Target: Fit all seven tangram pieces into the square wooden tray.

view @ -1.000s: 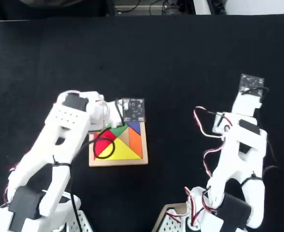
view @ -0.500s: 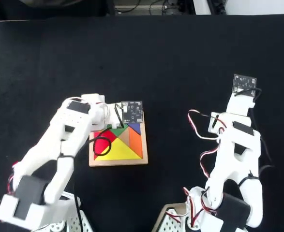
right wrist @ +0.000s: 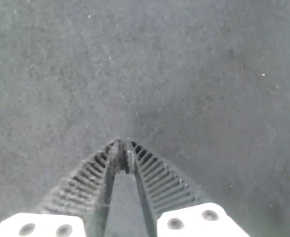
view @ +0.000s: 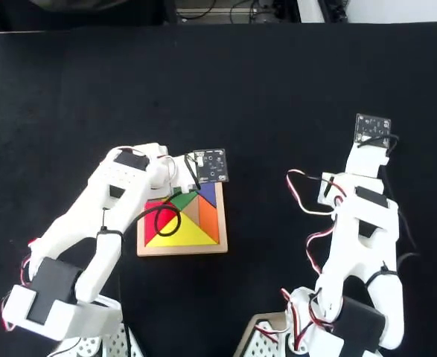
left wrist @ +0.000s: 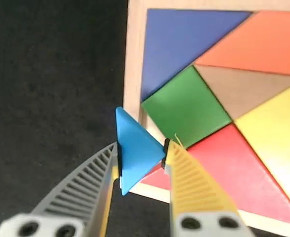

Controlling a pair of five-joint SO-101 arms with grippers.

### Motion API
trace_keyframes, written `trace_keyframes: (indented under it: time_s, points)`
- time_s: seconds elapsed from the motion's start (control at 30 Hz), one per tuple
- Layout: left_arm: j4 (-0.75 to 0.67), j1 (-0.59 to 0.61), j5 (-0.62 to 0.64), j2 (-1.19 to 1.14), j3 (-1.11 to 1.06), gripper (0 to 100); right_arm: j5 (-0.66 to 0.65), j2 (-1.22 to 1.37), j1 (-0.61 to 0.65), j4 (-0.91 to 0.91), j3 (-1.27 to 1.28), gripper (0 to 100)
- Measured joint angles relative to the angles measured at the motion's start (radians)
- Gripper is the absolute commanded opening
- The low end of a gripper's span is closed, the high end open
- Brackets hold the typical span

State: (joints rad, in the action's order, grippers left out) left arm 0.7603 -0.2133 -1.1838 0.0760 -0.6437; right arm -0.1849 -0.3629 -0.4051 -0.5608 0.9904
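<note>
— Black cloth is covering the whole desk (view: pixel 278 82), and the square wooden tray (view: pixel 181 251) is lying close to the left arm (view: pixel 91 216). Where is the loose piece sitting?

— It is hanging in the left arm's fingers (left wrist: pixel 177 160). It is a light blue triangular piece (left wrist: pixel 135 148), held roughly flat. Its long edge is running along the grey finger (left wrist: pixel 93 182), one sharp corner is pointing away from the wrist towards the tray's rim, and its opposite corner is pressing against the yellow finger.

— So the fingers are pinching it?

— Yes, they are parted only by the piece's width and are gripping it from both sides. It is hovering at the rim, just beside a small bare gap (left wrist: pixel 152 129) between the rim, the green square piece (left wrist: pixel 184 106) and the red triangular piece (left wrist: pixel 224 158). I cannot tell whether it is touching the wood.

— What is lying inside the tray?

— A dark blue triangular piece (left wrist: pixel 184 39), an orange piece (left wrist: pixel 253 44), a tan triangular piece (left wrist: pixel 243 89) and a large yellow triangular piece (left wrist: pixel 278 133) are lying flat, edge to edge. The wrist picture is cutting off the orange and yellow ones.

— And from above?

— The left arm's white wrist is covering the fingers and the light blue piece, and a black cable (view: pixel 162 221) is looping across the red one.

— What is the right arm doing?

— The right arm's fingers (right wrist: pixel 121 153) are pressing together on nothing, above bare cloth, well apart from the tray.
</note>
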Motion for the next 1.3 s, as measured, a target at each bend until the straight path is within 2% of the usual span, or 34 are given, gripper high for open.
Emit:
trace_keyframes:
  time_s: [0.13,0.33,0.73,0.93,1.1,1.3]
  points:
    - [0.021,-0.005,0.003,0.0,0.0,6,0.0,0.0,0.0,0.0,0.0,1.1]
    - [0.058,-0.006,0.003,0.0,0.0,25,0.0,0.0,0.0,0.0,0.0,1.1]
    - [0.057,-0.006,0.005,0.0,0.008,25,0.0,0.0,0.0,0.0,0.003,1.1]
    - [-0.032,0.048,0.003,0.0,0.008,25,0.0,0.0,0.0,0.0,0.003,1.1]
    - [-0.037,0.081,-0.058,0.0,0.008,25,0.0,0.0,0.0,0.0,0.003,1.1]
    - [-0.035,0.083,-0.068,0.0,0.008,25,0.0,0.0,0.0,0.0,0.003,1.1]
